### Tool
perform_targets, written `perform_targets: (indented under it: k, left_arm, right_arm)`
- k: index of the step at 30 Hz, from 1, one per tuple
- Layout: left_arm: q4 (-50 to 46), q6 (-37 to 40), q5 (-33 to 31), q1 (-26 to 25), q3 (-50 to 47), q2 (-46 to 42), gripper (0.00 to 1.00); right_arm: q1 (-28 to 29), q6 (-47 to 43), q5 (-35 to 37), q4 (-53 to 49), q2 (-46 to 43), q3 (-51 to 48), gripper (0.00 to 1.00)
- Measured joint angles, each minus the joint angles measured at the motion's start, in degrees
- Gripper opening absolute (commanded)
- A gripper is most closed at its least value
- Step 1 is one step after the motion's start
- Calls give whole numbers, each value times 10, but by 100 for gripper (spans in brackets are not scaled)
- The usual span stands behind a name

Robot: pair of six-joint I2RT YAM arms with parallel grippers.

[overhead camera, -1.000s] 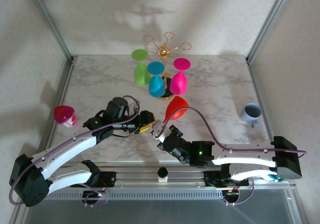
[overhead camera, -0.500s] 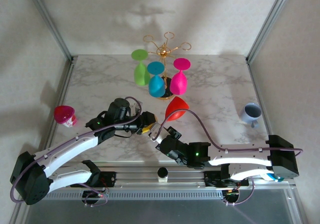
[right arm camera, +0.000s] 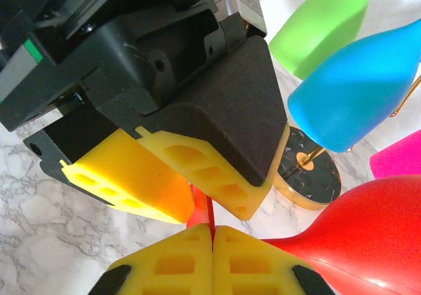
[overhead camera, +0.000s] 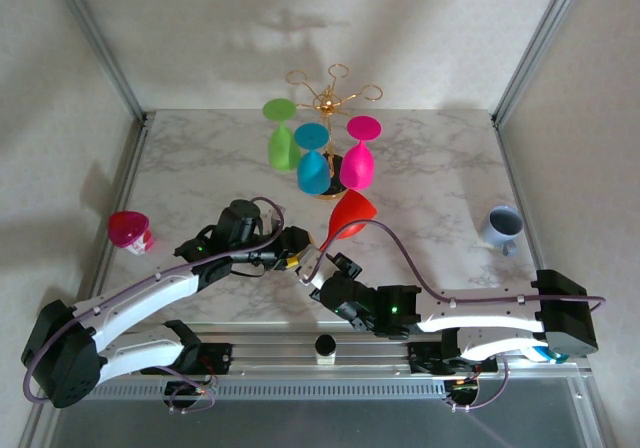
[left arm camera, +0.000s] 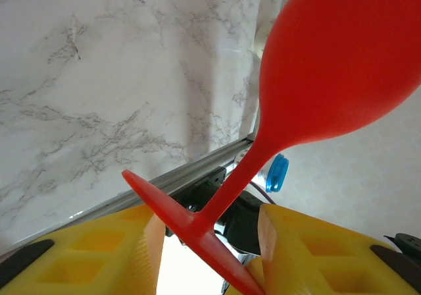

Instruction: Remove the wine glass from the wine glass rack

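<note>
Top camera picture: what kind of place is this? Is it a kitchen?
Probably not a kitchen, more likely a robot test booth. Two robot arms are bolted to a rail at the table's edge. Plain white walls and metal posts box it in, and bright wine glasses hang on a gold wire rack.

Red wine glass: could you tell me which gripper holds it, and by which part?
The right gripper is shut on the red wine glass at its foot end; the left gripper straddles the stem without clamping it.
</note>
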Motion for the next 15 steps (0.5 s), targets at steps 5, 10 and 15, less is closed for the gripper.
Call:
perform_targets:
  k: [5, 10, 15]
  left_arm:
    - [15, -9, 2, 0, -5, 3, 34]
    - [24, -17, 4, 0, -6, 5, 24]
    - [37, -25, 6, 0, -7, 7, 11]
  right_arm:
    - [0, -2, 1, -2, 0, 0, 0]
    - [0, -5, 0, -3, 0, 0, 0]
    - [0, -7, -5, -7, 0, 0, 0]
